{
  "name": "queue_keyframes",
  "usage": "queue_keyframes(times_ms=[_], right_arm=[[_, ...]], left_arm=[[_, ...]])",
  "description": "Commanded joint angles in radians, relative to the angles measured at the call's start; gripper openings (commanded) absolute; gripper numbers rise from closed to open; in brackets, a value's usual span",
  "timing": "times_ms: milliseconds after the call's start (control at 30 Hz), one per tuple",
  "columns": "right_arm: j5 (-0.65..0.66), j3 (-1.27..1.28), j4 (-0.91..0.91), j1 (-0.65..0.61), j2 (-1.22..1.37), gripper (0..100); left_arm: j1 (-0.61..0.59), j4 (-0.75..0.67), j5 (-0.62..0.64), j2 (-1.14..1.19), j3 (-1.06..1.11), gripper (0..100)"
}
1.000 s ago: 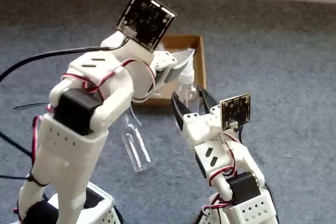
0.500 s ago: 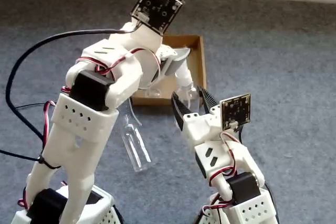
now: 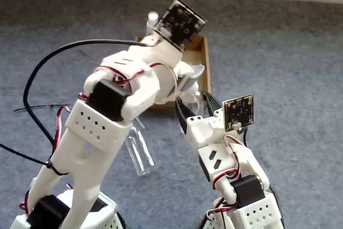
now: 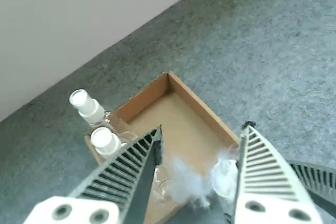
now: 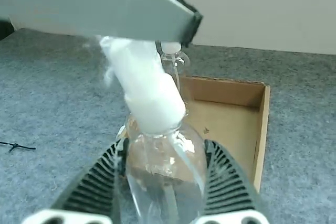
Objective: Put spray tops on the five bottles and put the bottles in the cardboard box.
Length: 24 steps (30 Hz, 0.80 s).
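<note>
— Where is the bottle you are working on?

— The clear bottle [image 5: 163,177] is upright between the fingers of my right gripper [image 5: 164,150]. The gripper pinches it on both sides of its body. It is just off the near right corner of the cardboard box [image 5: 260,129].

— And the spray top?

— The white spray top [image 5: 147,93] sits on that bottle's neck, leaning a little to one side. My left gripper [image 4: 202,129] hangs above it with its fingers spread wide. The top lies in the gap between them, and I cannot tell whether either finger touches it.

— Any other bottles?

— Two capped bottles [image 4: 79,99] stand side by side at the box's far left corner. Whether they are inside its wall or just outside, I cannot tell. A lying bottle [image 3: 140,156] rests on its side on the grey carpet [image 3: 289,52] beside my left arm, apart from the box.
</note>
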Motion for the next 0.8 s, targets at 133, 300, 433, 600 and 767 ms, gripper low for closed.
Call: queue_keyframes(times_ms=[133, 300, 433, 600, 767], right_arm=[[-0.008, -0.071, -0.002, 0.015, -0.001, 0.5], [0.026, -0.071, -0.002, 0.015, -0.001, 0.5], [0.032, -0.076, -0.002, 0.015, 0.004, 0.5], [0.034, -0.079, -0.002, 0.018, 0.005, 0.5], [0.098, -0.081, -0.15, 0.114, 0.022, 0.5]], left_arm=[[0.027, 0.008, -0.014, -0.007, -0.015, 19], [-0.013, 0.069, -0.052, -0.007, -0.176, 19], [-0.027, 0.203, -0.054, -0.005, -0.375, 19], [-0.068, 0.324, -0.052, -0.005, -0.515, 24], [-0.217, 0.477, -0.021, -0.008, -0.516, 17]])
